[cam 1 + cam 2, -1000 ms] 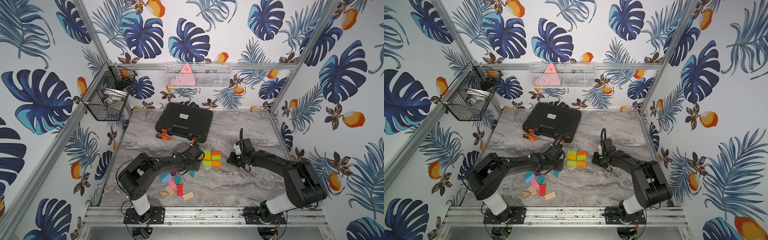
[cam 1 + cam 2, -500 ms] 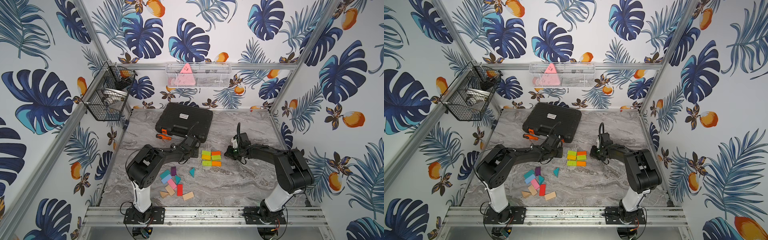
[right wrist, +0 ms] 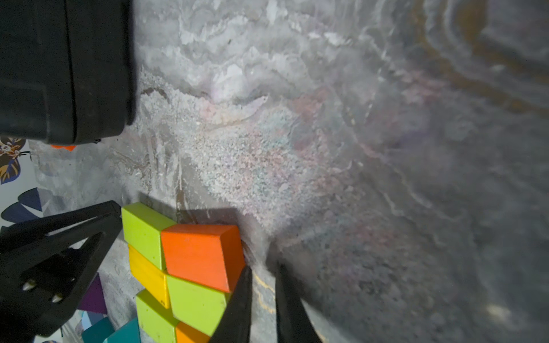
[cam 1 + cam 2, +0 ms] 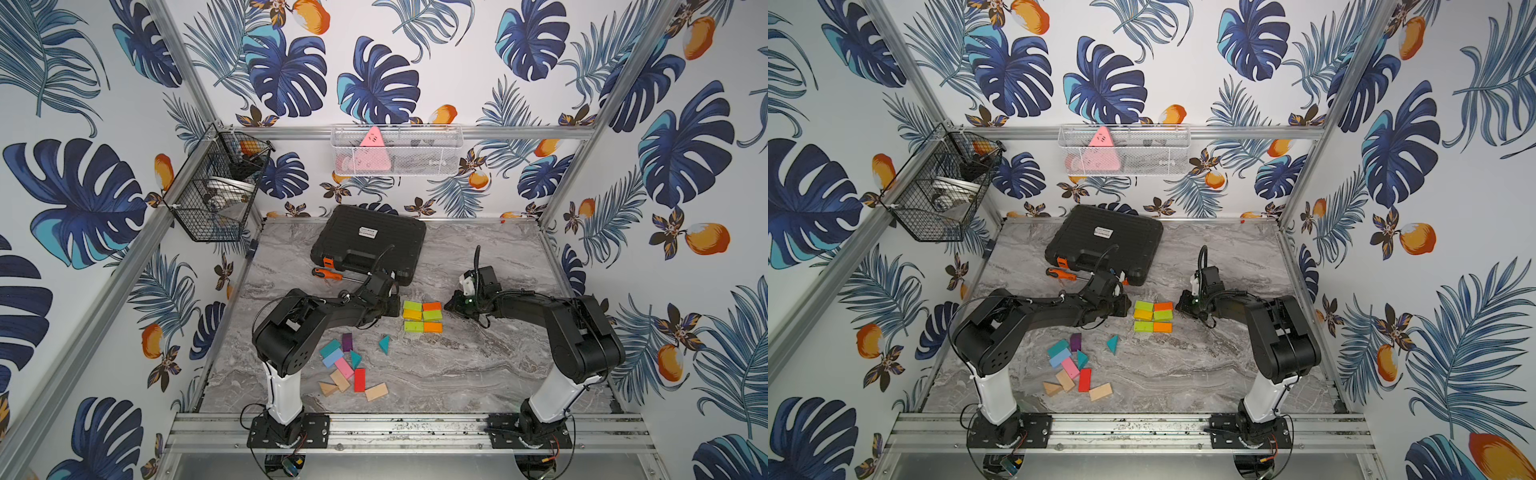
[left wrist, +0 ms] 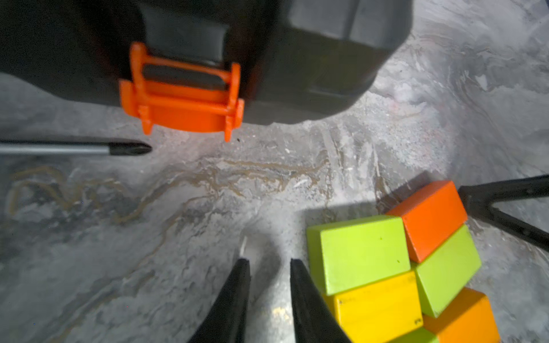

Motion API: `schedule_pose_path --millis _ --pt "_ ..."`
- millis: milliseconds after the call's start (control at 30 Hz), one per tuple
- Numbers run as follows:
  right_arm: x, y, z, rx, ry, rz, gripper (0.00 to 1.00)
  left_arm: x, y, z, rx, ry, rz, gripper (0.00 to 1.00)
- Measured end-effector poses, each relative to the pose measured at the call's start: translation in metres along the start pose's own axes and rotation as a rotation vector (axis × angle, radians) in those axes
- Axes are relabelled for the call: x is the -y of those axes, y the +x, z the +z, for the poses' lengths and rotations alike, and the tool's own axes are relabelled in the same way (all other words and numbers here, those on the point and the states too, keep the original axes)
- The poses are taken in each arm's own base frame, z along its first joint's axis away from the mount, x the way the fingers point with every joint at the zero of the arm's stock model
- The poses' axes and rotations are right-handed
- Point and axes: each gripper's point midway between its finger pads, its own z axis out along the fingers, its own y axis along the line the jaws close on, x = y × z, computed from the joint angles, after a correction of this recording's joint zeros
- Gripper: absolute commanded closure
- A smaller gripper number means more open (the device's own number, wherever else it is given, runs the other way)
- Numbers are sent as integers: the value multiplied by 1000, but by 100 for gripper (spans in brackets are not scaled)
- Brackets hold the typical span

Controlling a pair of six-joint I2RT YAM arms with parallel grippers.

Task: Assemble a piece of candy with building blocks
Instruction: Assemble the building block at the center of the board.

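Note:
Six building blocks [image 4: 422,316] in green, yellow and orange lie packed in a two-by-three rectangle mid-table, seen in both top views [image 4: 1153,316]. My left gripper [image 4: 397,309] rests low at the rectangle's left side. Its jaws stand narrowly open and empty [image 5: 269,261], with one finger beside the yellow block [image 5: 377,308]. At the rectangle's right side, my right gripper [image 4: 448,306] has its jaws almost together with nothing between them [image 3: 263,267]. One of its fingers lies against the orange block [image 3: 202,252]. Several loose blocks [image 4: 349,368] and a teal wedge [image 4: 384,344] lie nearer the front.
A black tool case [image 4: 370,243] with an orange latch [image 5: 181,98] sits behind the left gripper. An orange-handled screwdriver [image 4: 326,273] lies by it, tip [image 5: 127,148] to the right. A black wire basket [image 4: 216,195] and a white basket [image 4: 397,151] hang on the walls.
The left gripper has moved back along the rectangle's left side, and its jaws have narrowed. The right gripper has shifted slightly toward the rectangle's right side.

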Motion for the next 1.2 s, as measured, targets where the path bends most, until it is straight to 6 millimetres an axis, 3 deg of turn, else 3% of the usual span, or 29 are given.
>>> schedule_pose_path --millis 700,1000,1200 --pt "-7 7 4 -19 -63 6 81 22 17 1 -30 80 9 71" --pt "-7 6 3 -16 -59 5 81 20 19 -3 -30 64 13 69" --pt "-2 7 -3 -4 -23 4 72 11 22 -11 -45 6 15 68"
